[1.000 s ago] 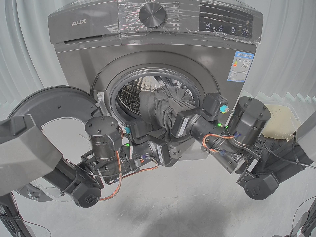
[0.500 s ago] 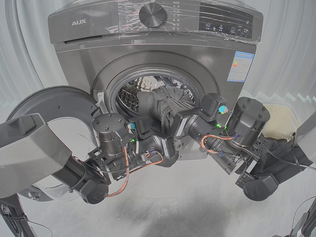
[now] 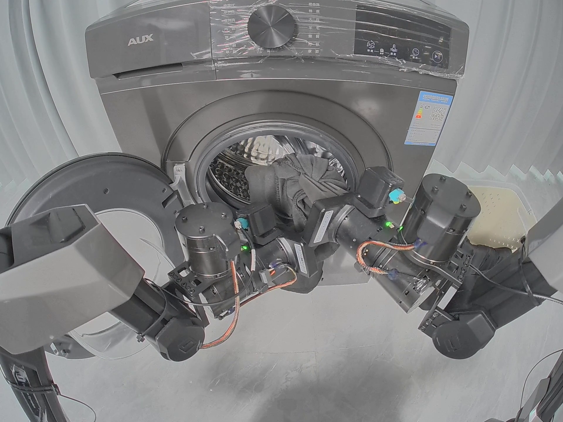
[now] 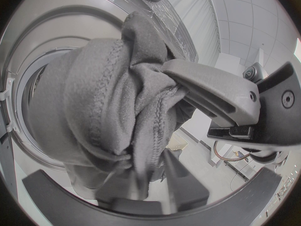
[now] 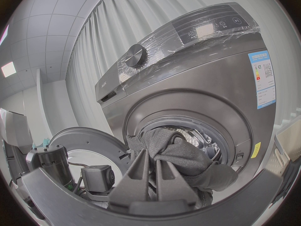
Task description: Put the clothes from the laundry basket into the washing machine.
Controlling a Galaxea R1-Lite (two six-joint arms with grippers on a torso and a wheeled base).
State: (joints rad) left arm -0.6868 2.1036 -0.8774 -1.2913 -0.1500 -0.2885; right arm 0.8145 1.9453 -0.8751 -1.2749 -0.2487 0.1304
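We see the left gripper (image 4: 150, 165) with its fingers (image 4: 185, 182) closing on a hanging fold of the dark garment (image 4: 109, 104), the cloth still unpinched between them and bunching up just ahead of the tips. The right gripper (image 5: 152, 156) has its fingers (image 5: 169, 179) drawn almost together, only a thin slit between them, and they clamp a ridge of the same garment (image 5: 178, 154) at their tips. From the left wrist, we find one finger of the right gripper (image 4: 213, 91) buried in the folds just above the left fingers. Straight beyond both pairs of fingers lies the round mouth of the washing machine (image 3: 270, 101). The garment (image 3: 287, 183) fills the lower part of that mouth, with the shiny drum (image 3: 234, 174) behind it. The door (image 3: 99, 186) stands swung open, outward of the left fingers.
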